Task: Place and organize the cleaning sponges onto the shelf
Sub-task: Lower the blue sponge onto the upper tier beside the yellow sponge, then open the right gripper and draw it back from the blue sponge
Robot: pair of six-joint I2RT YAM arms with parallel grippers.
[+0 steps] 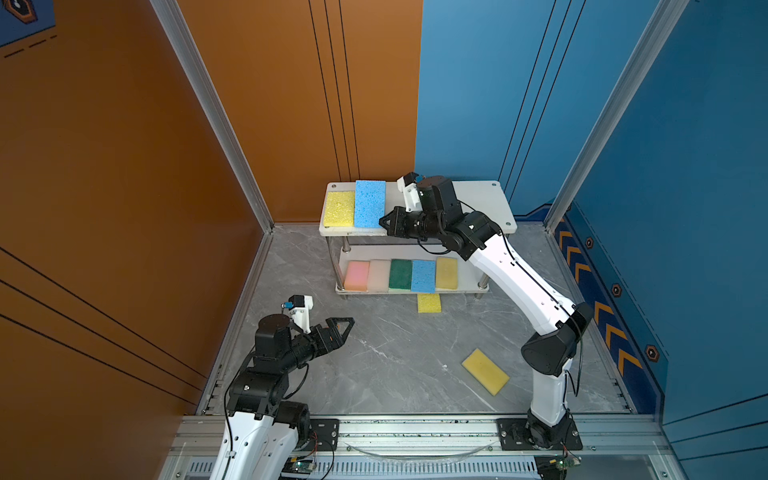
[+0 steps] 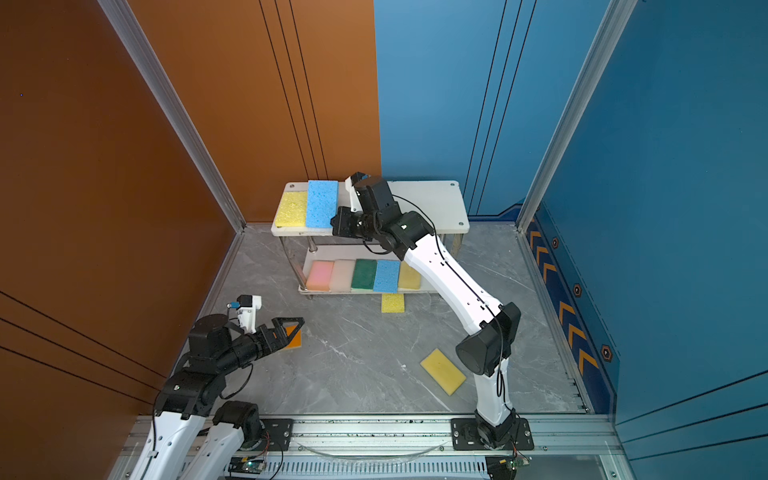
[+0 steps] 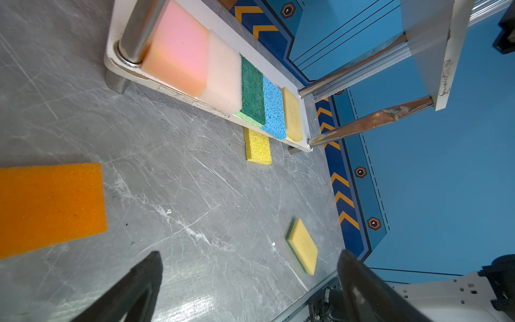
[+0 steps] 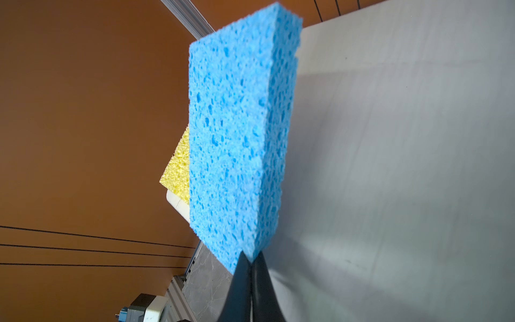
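1. In both top views the shelf (image 1: 478, 203) stands in the middle of the frame, against the back wall.
2. At the left end of its top board lies the top yellow sponge (image 1: 339, 208). The top blue sponge (image 1: 370, 203) is just beside it on the right.
3. The right gripper (image 1: 384, 222) reaches to the near right corner of the top blue sponge, and its claw is pinched tight on that corner. I cannot tell if this sponge lies flat or is lifted a little.
4. The low board holds five sponges in a close row. From left to right they are the pink sponge (image 1: 356, 275), the off-white sponge (image 1: 379, 275), the green sponge (image 1: 400, 274), the low blue sponge (image 1: 423, 276) and the low yellow sponge (image 1: 446, 273).
5. On the floor (image 1: 395, 365), the small yellow sponge (image 1: 429, 303) lies right at the shelf's front edge. The slanted yellow sponge (image 1: 485, 371) lies at the lower right, near the right arm.
6. The left gripper (image 1: 347, 326) is at the lower left with its claw wide apart. In a top view the orange sponge (image 2: 294, 336) shows through its fingers.
7. In the left wrist view the left gripper (image 3: 250, 253) has both dark fingers far apart. The orange sponge (image 3: 50, 206) lies flat on the floor, and the slanted yellow sponge (image 3: 303, 245) has a green underside.
8. In the right wrist view the right gripper (image 4: 252, 258) squeezes the corner of the top blue sponge (image 4: 237, 133). The top yellow sponge (image 4: 178, 172) peeks out behind it.
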